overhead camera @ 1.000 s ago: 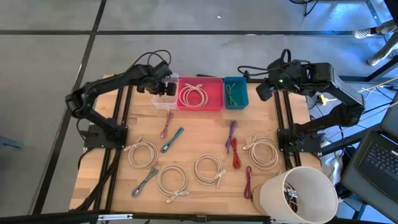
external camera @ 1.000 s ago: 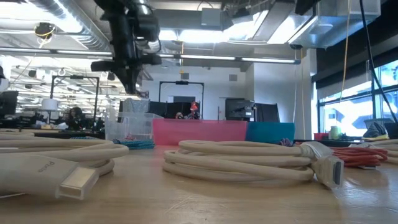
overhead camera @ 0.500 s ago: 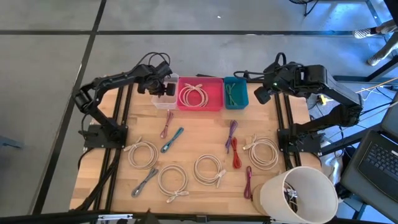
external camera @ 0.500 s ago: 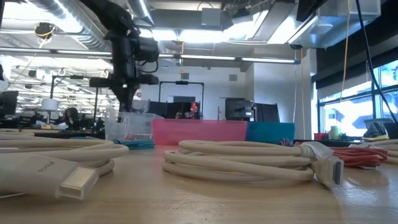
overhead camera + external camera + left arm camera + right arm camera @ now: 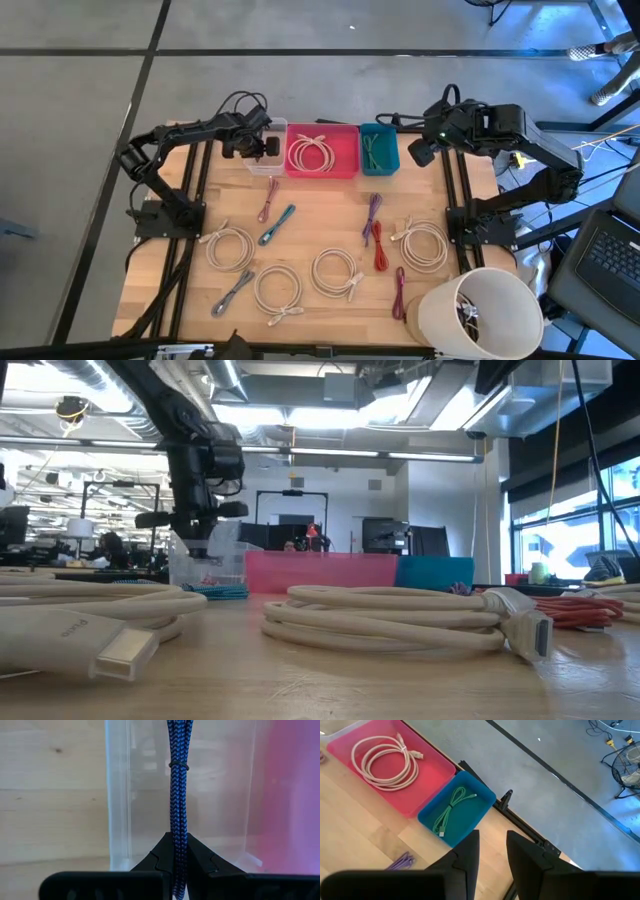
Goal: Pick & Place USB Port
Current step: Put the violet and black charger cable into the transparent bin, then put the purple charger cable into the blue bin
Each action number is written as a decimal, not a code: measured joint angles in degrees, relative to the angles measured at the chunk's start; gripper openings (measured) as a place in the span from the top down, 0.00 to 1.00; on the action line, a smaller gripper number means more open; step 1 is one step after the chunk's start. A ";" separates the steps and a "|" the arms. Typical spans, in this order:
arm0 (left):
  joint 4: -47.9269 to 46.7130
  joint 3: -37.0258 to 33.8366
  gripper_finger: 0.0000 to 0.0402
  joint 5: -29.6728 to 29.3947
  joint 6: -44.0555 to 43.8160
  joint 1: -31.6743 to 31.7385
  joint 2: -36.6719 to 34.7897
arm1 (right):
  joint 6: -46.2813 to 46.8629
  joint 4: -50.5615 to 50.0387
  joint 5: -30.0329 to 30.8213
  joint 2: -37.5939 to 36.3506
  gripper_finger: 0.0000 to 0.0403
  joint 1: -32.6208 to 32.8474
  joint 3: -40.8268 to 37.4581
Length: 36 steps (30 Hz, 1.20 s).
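Lowering toward the clear bin (image 5: 266, 150): in the high view the left hand (image 5: 258, 147) sits closer over the bin's counter-side edge than a second ago, its arm pulled back. Right hand (image 5: 424, 151) waits beside the teal bin (image 5: 379, 148), steady.

Low view: left hand (image 5: 196, 535) is clearly lower than before, its tip now level with the clear bin's (image 5: 215, 565) rim.

Left wrist view: fingers (image 5: 159, 857) pinch shut on a blue braided cable (image 5: 178, 780), which hangs inside the bin. Judgement: release comes next.

Right wrist view: right hand (image 5: 492, 847) part-open, holding nothing; pink bin (image 5: 385, 762) holds a white coil.
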 joint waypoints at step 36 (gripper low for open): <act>-5.10 8.58 0.54 0.44 8.21 0.19 2.02 | 0.17 -0.02 0.00 0.00 0.75 0.00 0.00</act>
